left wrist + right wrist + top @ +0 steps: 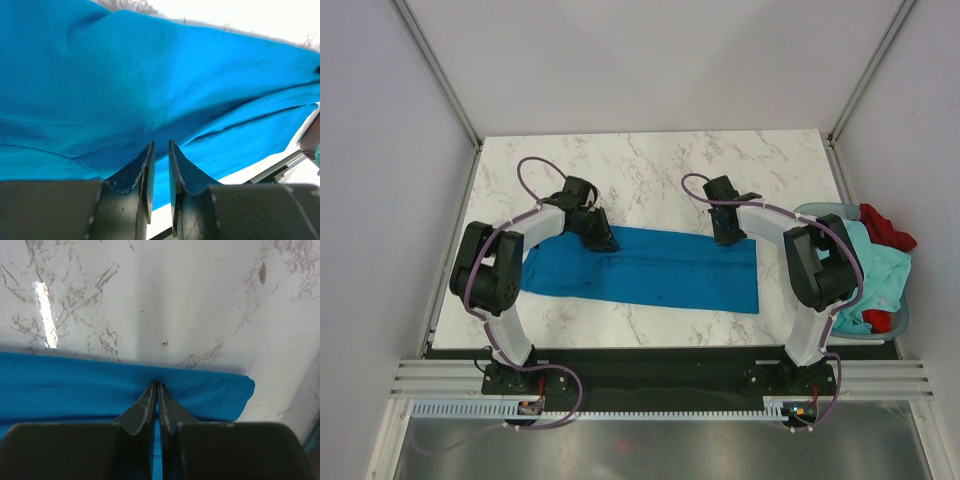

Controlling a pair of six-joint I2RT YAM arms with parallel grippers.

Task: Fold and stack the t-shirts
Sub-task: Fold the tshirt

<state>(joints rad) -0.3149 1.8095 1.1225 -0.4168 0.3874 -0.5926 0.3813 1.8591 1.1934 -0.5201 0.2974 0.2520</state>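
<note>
**1. Left hand** (594, 229): At 10 o'clock on the marble surface (650, 165), set on the blue t-shirt (660, 272), well in from its left end. In its wrist view the fingers (148, 165) stand narrow, tips sunk in blue cloth. Creases run out from the tips toward 3 o'clock, so the hand holds a pinch of the shirt. How many layers are caught cannot be told.

**2. Blue t-shirt**: One long folded band lying flat across the middle of the surface, 9 to 3 o'clock, right end squared off. Collar and sleeves cannot be made out. The left end is partly hidden under the left arm.

**3. Right hand** (728, 238): At 1 o'clock, on the band's far edge near its right end. In its wrist view the fingers (146, 407) are pressed almost together, gripping that folded edge. The shirt's corner lies just toward 3 o'clock of the tips.

**4. Basket** (904, 318): At the 3 o'clock edge of the surface. Its left wall is hidden behind the right arm. Whether it stands on the surface or beside it cannot be told.

**5. Mint-teal t-shirt** (876, 275): Crumpled in the basket, left part covered by the arm.

**6. Red t-shirt** (886, 228): Crumpled in the basket, showing as two patches, one at the 12 o'clock rim and one at 6 o'clock beneath the mint-teal cloth. The join between them is hidden.
</note>
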